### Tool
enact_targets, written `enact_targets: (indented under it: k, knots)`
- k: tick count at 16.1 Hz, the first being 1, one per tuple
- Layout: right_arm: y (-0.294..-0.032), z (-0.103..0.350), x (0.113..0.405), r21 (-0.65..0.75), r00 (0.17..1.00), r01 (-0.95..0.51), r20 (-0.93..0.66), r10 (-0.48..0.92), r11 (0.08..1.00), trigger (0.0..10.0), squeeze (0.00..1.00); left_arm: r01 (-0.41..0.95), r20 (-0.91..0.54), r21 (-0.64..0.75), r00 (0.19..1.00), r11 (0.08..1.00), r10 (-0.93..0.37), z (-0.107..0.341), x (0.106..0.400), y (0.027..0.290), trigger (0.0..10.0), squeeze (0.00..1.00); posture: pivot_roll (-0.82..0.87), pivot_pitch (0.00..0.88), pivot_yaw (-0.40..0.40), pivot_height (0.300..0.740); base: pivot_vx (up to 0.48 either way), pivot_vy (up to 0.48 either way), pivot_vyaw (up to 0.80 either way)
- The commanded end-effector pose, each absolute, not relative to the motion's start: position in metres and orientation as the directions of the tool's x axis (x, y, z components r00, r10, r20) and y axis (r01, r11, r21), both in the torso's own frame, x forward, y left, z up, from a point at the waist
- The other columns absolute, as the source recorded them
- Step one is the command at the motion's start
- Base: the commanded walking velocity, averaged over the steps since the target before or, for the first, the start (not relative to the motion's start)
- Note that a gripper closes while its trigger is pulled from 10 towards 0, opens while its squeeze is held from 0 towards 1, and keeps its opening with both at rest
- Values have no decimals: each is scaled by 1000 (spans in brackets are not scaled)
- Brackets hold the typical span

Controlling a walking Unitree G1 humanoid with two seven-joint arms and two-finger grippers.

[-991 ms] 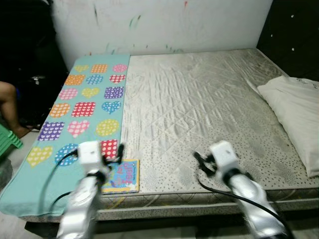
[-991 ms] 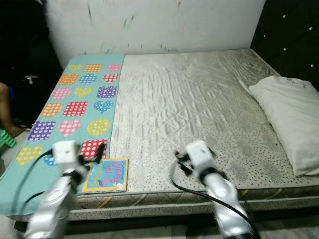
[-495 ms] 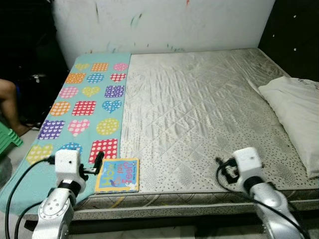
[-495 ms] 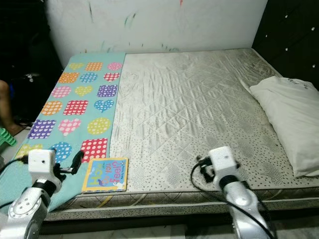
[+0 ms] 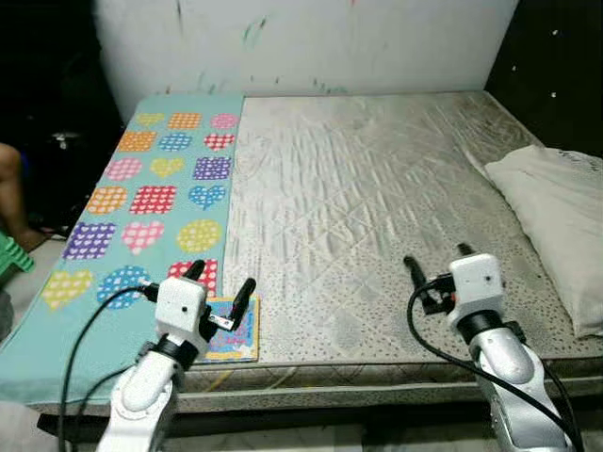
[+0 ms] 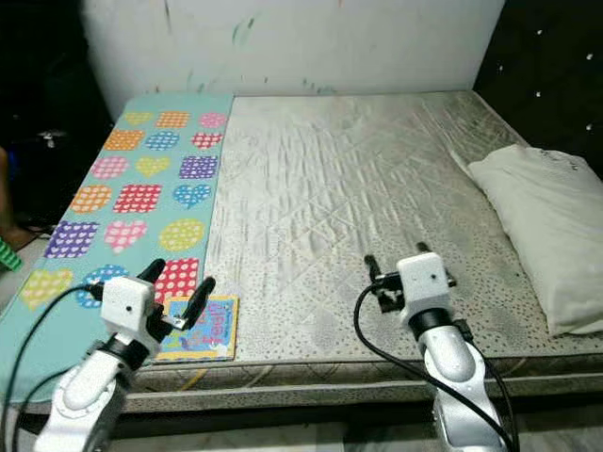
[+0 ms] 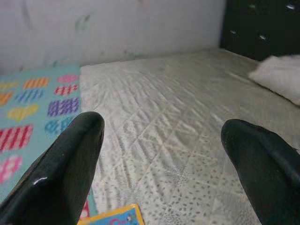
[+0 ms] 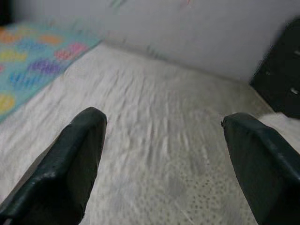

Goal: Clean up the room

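Note:
A colourful children's book (image 5: 236, 334) lies flat at the front edge of the bed, where the teal heart-patterned mat (image 5: 155, 202) meets the grey mattress (image 5: 377, 188). My left gripper (image 5: 222, 287) hovers open above the book, whose corner (image 7: 115, 218) shows between the fingers (image 7: 70, 168) in the left wrist view. My right gripper (image 5: 435, 262) is open over the mattress near the front edge, holding nothing. Bare quilted mattress (image 8: 154, 154) lies ahead of it in the right wrist view.
A white pillow (image 5: 556, 221) lies at the right side of the bed. A scribbled white wall (image 5: 301, 42) stands behind the bed. A person's leg (image 5: 17, 193) and a green stool (image 5: 11, 256) are at the far left on the floor.
My left gripper has swung right and up, over the book, fingers spread. My right gripper has risen slightly, fingers pointing forward over the mattress. The camera shifted a little.

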State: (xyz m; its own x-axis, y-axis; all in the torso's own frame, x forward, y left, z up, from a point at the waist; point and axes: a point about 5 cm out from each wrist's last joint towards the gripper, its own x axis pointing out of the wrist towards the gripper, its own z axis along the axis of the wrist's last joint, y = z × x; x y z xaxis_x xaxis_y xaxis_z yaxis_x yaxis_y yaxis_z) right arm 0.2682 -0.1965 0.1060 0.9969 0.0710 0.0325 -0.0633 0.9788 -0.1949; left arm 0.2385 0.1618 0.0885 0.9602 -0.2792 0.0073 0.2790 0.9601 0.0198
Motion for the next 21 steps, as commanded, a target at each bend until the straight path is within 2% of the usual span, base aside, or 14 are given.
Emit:
enact_targets:
  k: [1, 3, 4, 5, 6, 7, 12, 16, 21]
  knots:
    - [-206, 109, 263, -127, 995, 45, 89, -33, 991, 10000, 0, 143, -33, -19, 989, 990, -143, 83, 235, 183, 10000, 0, -195, 3, 11, 740, 0, 0, 0]
    - [-207, 106, 259, -65, 997, 37, 66, -33, 997, 10000, 0, 43, -54, -69, 997, 997, -46, 80, 228, 201, 10000, 0, -186, 5, 16, 740, 0, 0, 0]
    - [-201, 102, 252, -83, 997, -23, 69, 29, 996, 10000, 0, -86, -74, -6, 994, 996, 85, 79, 225, 216, 10000, 0, -180, 3, 21, 740, 0, 0, 0]
    - [-199, 100, 250, -87, 997, -43, 54, 48, 995, 10000, 0, -120, -86, 2, 989, 993, 120, 78, 223, 221, 10000, 0, -180, 4, 22, 740, 0, 0, 0]
    - [-197, 97, 249, -91, 998, -46, 41, 50, 995, 10000, 0, -102, -101, -30, 990, 994, 98, 78, 223, 221, 10000, 0, -181, 4, 28, 740, 0, 0, 0]
    - [-195, 94, 250, -102, 998, -53, 27, 56, 993, 10000, 0, -13, -94, -59, 996, 998, 7, 78, 224, 215, 10000, 0, -184, 2, 37, 740, 0, 0, 0]
    - [-200, 78, 252, -153, 996, 7, -82, -20, 988, 10000, 0, -7, -131, -49, 991, 999, 0, 71, 230, 207, 10000, 0, -188, 0, 44, 740, 0, 0, 0]
    - [-198, 74, 255, -141, 993, -31, -114, 15, 989, 10000, 0, -9, -150, -72, 989, 997, -2, 68, 233, 207, 10000, 0, -184, 0, 40, 740, 0, 0, 0]
    - [-196, 76, 261, -143, 993, -45, -117, 28, 989, 10000, 0, -24, -174, -114, 985, 993, 4, 67, 237, 206, 10000, 0, -186, 0, 40, 740, 0, 53, -515]
